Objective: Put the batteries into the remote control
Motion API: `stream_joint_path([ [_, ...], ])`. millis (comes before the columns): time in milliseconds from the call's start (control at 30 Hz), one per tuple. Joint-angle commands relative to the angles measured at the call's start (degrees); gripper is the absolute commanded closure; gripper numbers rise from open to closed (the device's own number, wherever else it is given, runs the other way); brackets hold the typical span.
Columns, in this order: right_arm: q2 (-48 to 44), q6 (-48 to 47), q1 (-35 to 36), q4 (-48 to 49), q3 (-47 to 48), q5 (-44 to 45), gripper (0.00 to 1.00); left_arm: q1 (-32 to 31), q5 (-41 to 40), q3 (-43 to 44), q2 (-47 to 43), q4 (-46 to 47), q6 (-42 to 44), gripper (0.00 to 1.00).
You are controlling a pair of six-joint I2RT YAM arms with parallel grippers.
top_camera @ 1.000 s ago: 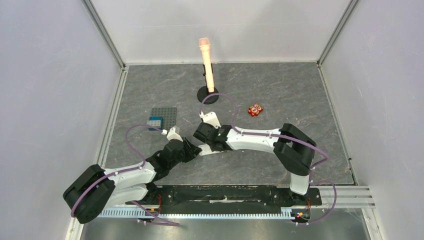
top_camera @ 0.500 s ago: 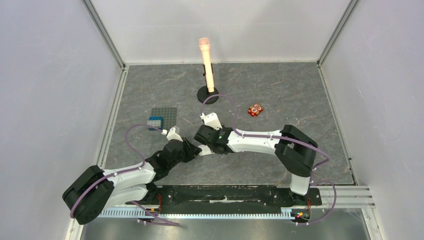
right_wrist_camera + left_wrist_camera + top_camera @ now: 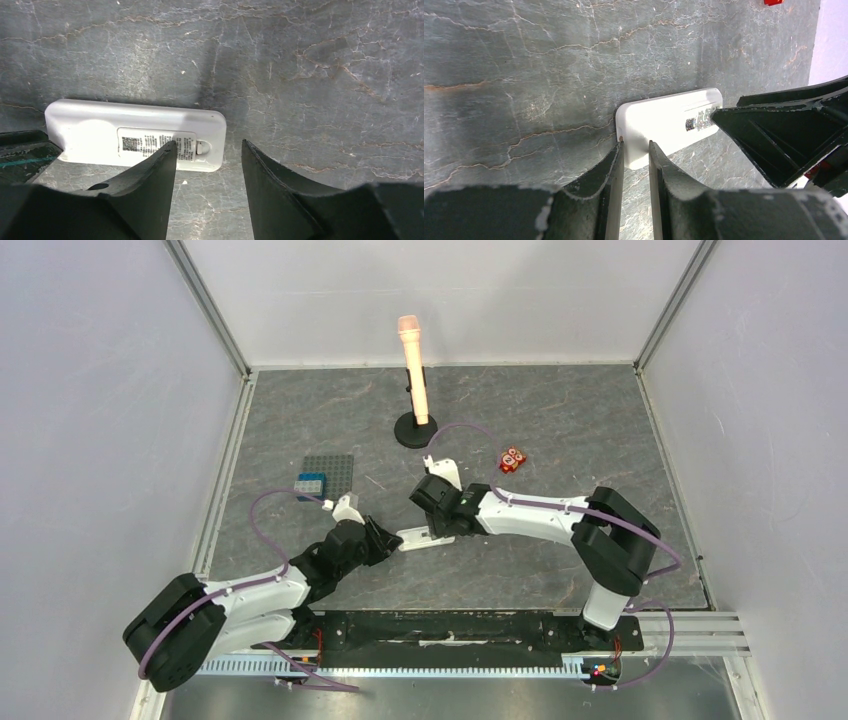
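I see the remote control [image 3: 425, 536] lying face-down a little below the middle of the top view, on the dark marbled worktop [image 3: 560, 420]. Its white back is up. In the right wrist view the remote control [image 3: 100, 132] shows a printed label and a small latch tab on the battery cover near its right end.

My left tool [image 3: 385, 538] is at the remote's left end. In the left wrist view the left tool [image 3: 635, 145] is drawn in to a narrow gap, and the near corner of the remote control [image 3: 664, 122] sits in that gap, so I read it as pinching that end.

My right tool [image 3: 438, 520] is over the remote's other end. In its own view the right tool [image 3: 209, 142] has its fingers [image 3: 150, 190] spread well apart with nothing between them. The left-hand one overlaps the label and the other is off the end, over bare worktop.

Farther out, a grey studded plate [image 3: 330, 472] carries a blue brick [image 3: 310, 483] at its lower left corner, to the upper left of the remote. A small red block [image 3: 512, 460] lies to the upper right. A pink microphone [image 3: 413, 370] stands upright on a black round base at the top centre.
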Motion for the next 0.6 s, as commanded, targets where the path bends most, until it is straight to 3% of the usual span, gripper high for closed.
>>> stream_joint_path([
  [0, -3.7, 1.0, -0.9, -0.8, -1.5, -2.5, 0.47, -0.2, -2.0, -0.6, -0.9, 0.2, 1.8, 0.70],
  [333, -0.9, 0.6, -1.2, -1.1, -2.2, -3.7, 0.68, -0.2, -2.1, -0.6, -0.7, 0.1, 1.8, 0.69],
  [567, 2.2, 0.2, -1.2, -0.9, -4.2, -6.7, 0.73, -0.2, -2.1, -0.6, -0.6, 0.1, 1.8, 0.70],
])
